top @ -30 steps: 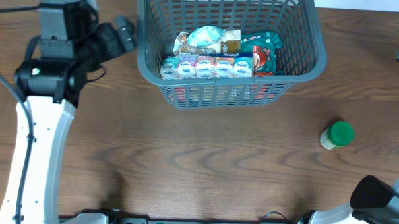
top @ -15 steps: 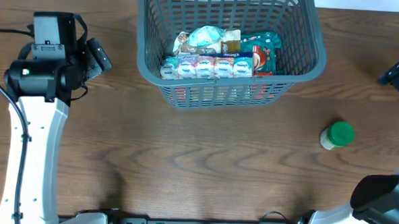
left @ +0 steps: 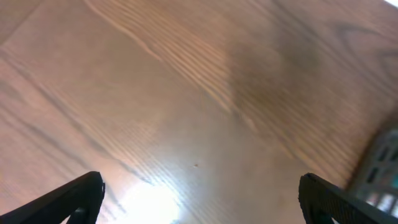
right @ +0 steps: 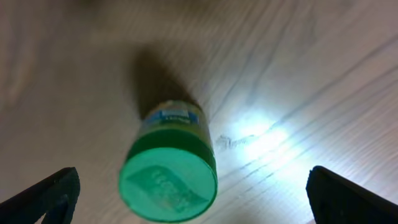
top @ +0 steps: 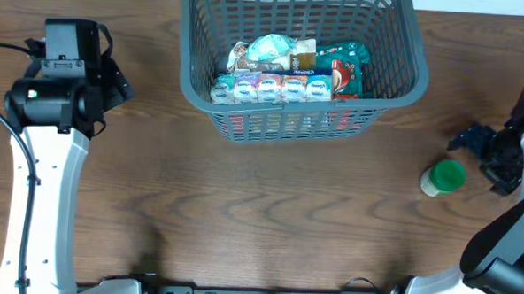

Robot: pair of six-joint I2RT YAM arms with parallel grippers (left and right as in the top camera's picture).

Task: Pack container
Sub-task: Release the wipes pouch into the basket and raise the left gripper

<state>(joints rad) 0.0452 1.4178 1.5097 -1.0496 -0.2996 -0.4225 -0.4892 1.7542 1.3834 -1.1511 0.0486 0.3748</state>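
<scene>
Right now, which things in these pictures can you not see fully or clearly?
Overhead: whatever lies under the top packets in the basket; they cover it, and their print is too small to read.
Right wrist: the label of the green-lidded jar is blurred; the lid hides most of its body.
Left wrist: the basket is only a blurred corner, cut off by the right edge.

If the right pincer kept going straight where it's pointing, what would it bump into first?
Probably the green-lidded jar: it lies ahead of the right pincer, between the open fingers, though depth is unclear.
</scene>
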